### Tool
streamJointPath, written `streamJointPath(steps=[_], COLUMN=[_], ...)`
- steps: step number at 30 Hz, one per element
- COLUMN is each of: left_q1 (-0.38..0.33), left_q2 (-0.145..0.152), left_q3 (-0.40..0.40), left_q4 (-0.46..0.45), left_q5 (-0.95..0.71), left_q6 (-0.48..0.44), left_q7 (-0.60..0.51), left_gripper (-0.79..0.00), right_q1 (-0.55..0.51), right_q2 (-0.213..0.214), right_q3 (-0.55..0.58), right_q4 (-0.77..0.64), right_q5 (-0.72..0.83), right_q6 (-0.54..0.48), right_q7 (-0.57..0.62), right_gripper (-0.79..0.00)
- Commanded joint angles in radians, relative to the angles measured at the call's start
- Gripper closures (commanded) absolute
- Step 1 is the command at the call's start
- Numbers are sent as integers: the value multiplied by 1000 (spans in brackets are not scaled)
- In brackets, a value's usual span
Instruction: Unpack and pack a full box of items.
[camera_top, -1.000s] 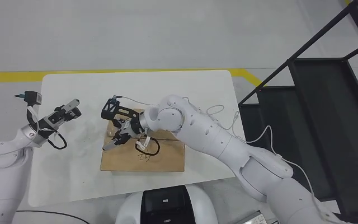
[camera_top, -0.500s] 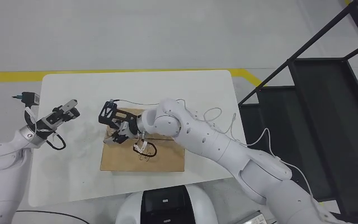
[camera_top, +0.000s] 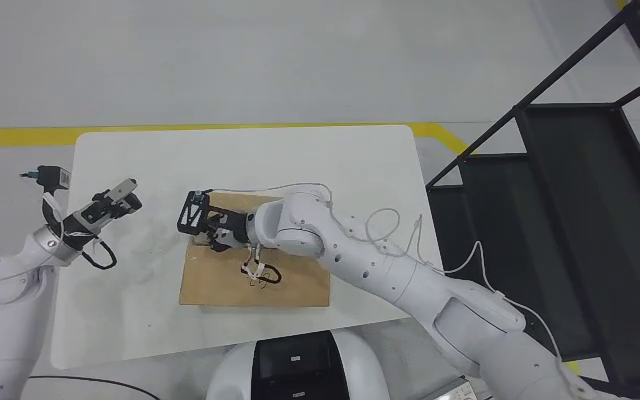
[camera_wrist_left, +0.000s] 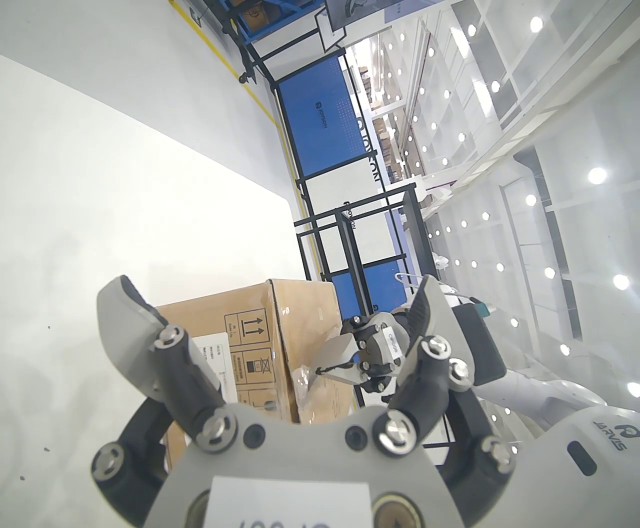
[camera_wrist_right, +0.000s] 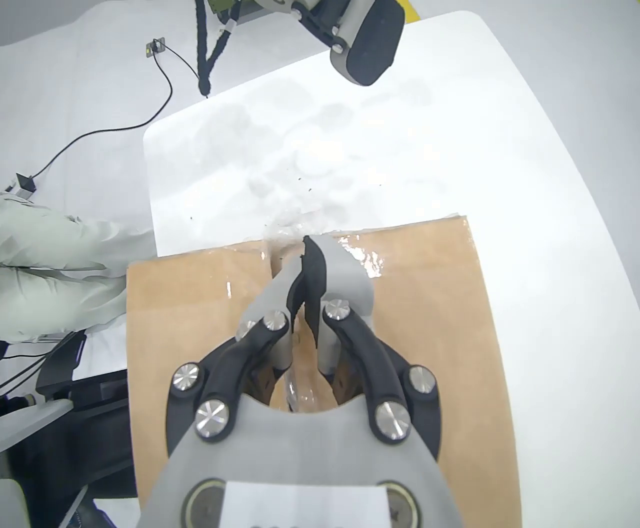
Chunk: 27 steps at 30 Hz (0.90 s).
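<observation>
Cardboard box (camera_top: 295, 285) sits closed on the white tabletop (camera_top: 300, 160), near the front edge. Right gripper (camera_wrist_right: 306, 245) rests on clear tape (camera_wrist_right: 362, 256) at the box's left end, fingers together. Left gripper (camera_top: 126, 195) hovers well apart from the box, fingers spread.

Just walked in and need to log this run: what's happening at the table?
The right gripper has its fingers closed at the edge of the brown cardboard box's top, on the strip of clear tape sealing the seam; whether they grip the tape is unclear. The box sits closed on the white table. The left gripper hovers open beside the box, holding nothing.
</observation>
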Motion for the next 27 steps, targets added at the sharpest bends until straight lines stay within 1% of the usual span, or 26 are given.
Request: streamJointPath(steps=[1,4,5,8,9,11,12,14,18,20,25,26,27], left_q1=[0,0,0,0,1,2,3,4,5,5,7,7,7], left_q2=[0,-1,-1,-1,-1,-1,-1,-1,-2,-2,-2,-2,-2], left_q3=[0,0,-1,-2,-2,-4,-5,-6,-7,-8,-9,-10,-10], left_q4=[0,2,3,4,4,3,3,3,2,3,4,4,5], left_q5=[1,0,-1,-3,-3,-4,-5,-6,-6,-5,-5,-5,-5], left_q6=[0,-2,-3,-4,-5,-8,-9,-9,-9,-9,-7,-8,-8], left_q7=[-2,-4,-5,-5,-5,-6,-6,-6,-7,-6,-6,-6,-6], left_gripper=[-785,-785,-785,-785,-785,-785,-785,-785,-785,-785,-785,-785,-785], right_q1=[-8,-18,-21,-30,-33,-39,-43,-48,-57,-58,-58,-59,-59], right_q2=[2,5,6,8,8,9,10,10,8,7,1,0,-1], right_q3=[3,7,8,11,13,16,17,18,17,17,18,19,20], right_q4=[-5,-16,-20,-34,-40,-52,-56,-64,-69,-70,-68,-68,-67], right_q5=[-19,-50,-63,-88,-97,-111,-116,-130,-147,-154,-159,-155,-150], right_q6=[-3,-8,-8,-15,-16,-22,-23,-24,-28,-32,-36,-39,-42], right_q7=[1,-3,-6,-14,-17,-22,-22,-21,-21,-24,-34,-34,-34], right_gripper=[0,0,-62,-114,-166,-336,-363,-388,-379,-351,-132,-99,-92])
